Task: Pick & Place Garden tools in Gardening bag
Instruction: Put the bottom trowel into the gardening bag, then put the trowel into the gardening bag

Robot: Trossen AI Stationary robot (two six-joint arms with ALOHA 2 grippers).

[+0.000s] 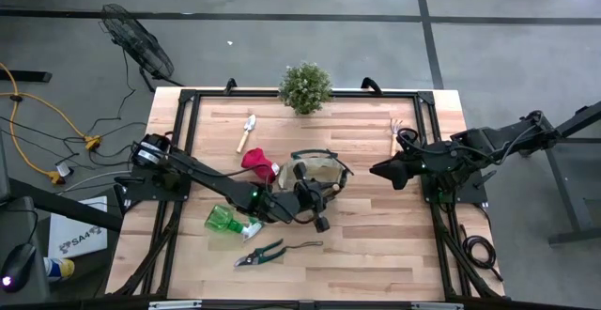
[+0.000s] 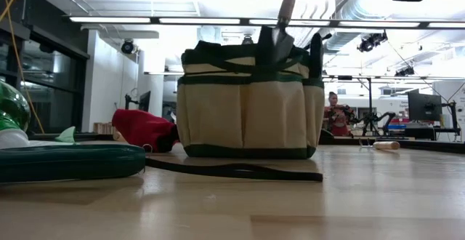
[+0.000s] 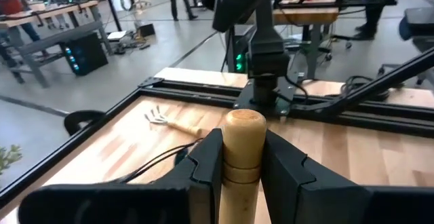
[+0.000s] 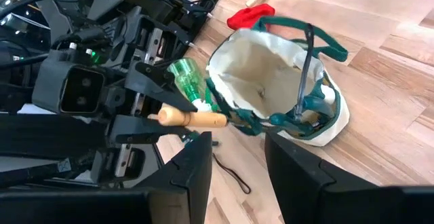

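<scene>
High view: the table (image 1: 376, 244) fills the middle, and the bag (image 1: 317, 174) stands upright near its centre, mouth open to the camera. The left arm reaches in from the left edge, and its left gripper (image 1: 302, 200) sits at the bag's near rim, clamped on a wooden-handled trowel (image 4: 193, 119). The left wrist view shows it plainly: both fingers (image 3: 207, 166) pressed on either side of the rounded handle end. In the right wrist view the trowel lies across the bag's rim, handle outside, metal end at the trim. From table height its blade (image 2: 275, 45) points down at the top of the bag.

The right arm waits at the table's right side, right gripper (image 1: 380, 170) aimed at the bag and well apart from it, fingers parted and gripping nothing.

A plant (image 1: 305, 86) sits at the far edge, centre. The green bottle (image 1: 226, 221) lies left of the bag on the near side, just beside the left arm. The red glove (image 1: 259, 162) lies touching the bag's left side. The pruners (image 1: 260, 252) lie near the front edge, a dark strap trailing right. A second trowel (image 1: 247, 131) lies far left of the bag, and the small rake (image 1: 395, 135) lies far right.
</scene>
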